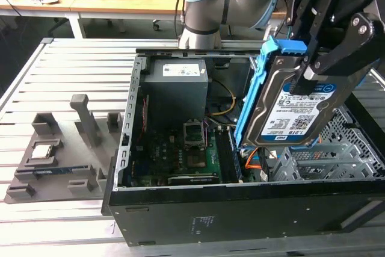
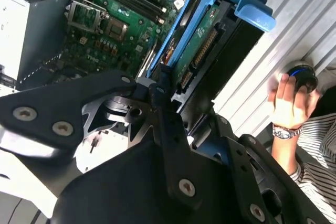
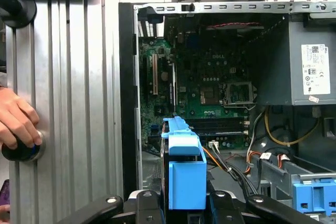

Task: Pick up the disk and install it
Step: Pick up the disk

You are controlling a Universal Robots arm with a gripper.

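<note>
The open case [image 1: 240, 209] leaves free room from above over the circuit board [image 1: 174, 154] in its middle. A grey power box [image 1: 174, 88] blocks the case end toward the bench [image 1: 72, 64] edge by the arm's base [image 1: 201, 22]. A metal cage [image 1: 325, 161] and orange cables [image 1: 252, 159] crowd the space under the disk [image 1: 295, 106] clamped in the hand [image 1: 313, 73]. A person [image 2: 291, 106] reaches onto the bench beside the case wall.

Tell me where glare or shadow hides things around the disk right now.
Exterior view: the disk, clamped in the gripper, is evenly lit; the motherboard below sits in shadow inside the case. Second wrist view: the slatted table is washed out bright, the gripper body nearly black. First wrist view: the motherboard is in shadow.
</note>
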